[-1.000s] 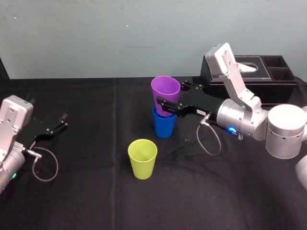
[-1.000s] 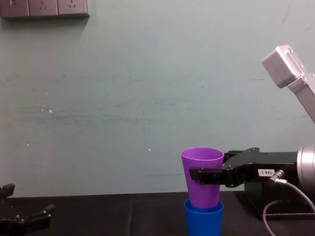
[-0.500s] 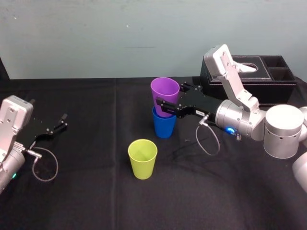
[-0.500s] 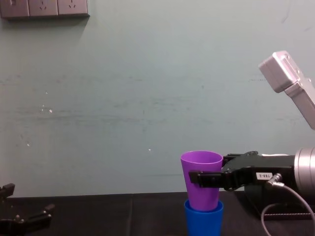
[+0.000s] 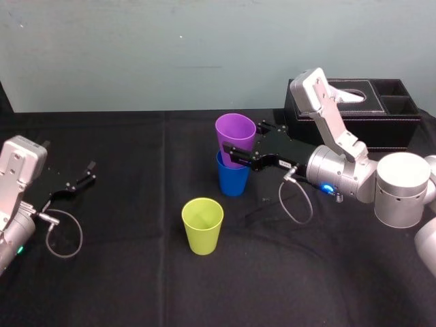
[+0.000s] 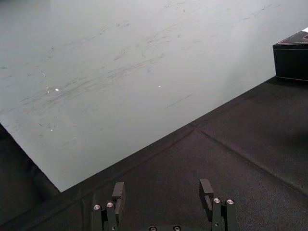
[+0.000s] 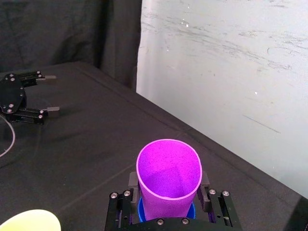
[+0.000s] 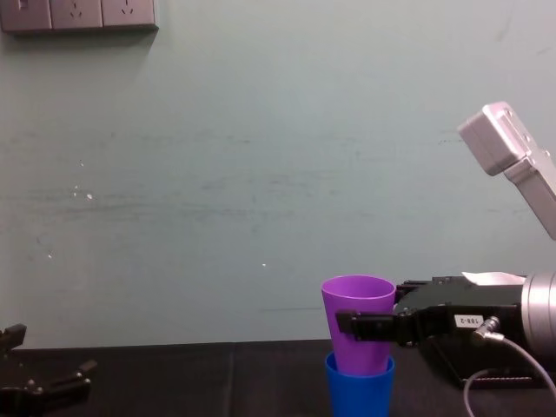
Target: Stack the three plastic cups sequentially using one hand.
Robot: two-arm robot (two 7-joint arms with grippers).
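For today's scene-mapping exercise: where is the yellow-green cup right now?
Head view: the yellow-green cup stands upright alone on the black cloth, nearer the robot and slightly left of the blue cup, where the right gripper holds the purple cup.

The right gripper [image 5: 243, 138] stood level, to the right of the purple cup [image 5: 236, 129], its fingers apparently clamped on the cup's sides. The left gripper [image 5: 83, 174] lay well left of it, fingers spread.

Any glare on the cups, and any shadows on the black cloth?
Head view: no glare on the purple cup, blue cup or yellow-green cup; a faint dark streak on the black cloth below the right gripper holding the purple cup; left gripper idle at left. Right wrist view: shade inside the purple cup. Chest view: wall evenly lit.
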